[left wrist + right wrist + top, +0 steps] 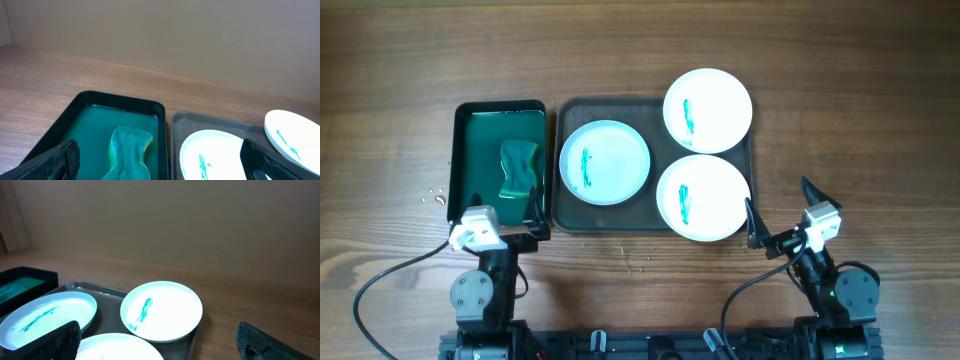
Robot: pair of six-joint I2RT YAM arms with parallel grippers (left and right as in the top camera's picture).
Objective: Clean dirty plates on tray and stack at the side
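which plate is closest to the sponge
The left plate on the grey tray, next to the sponge; the far plate and near plate sit farther right.

A dark brown wooden table with lengthwise grain — behind it, a plain beige wall, evenly lit.

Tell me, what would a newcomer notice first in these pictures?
Three white plates, each with a teal smear, fill the grey tray in the middle of the table; the far right one overhangs its rim. To the left, a green sponge lies in a green tray of teal liquid.
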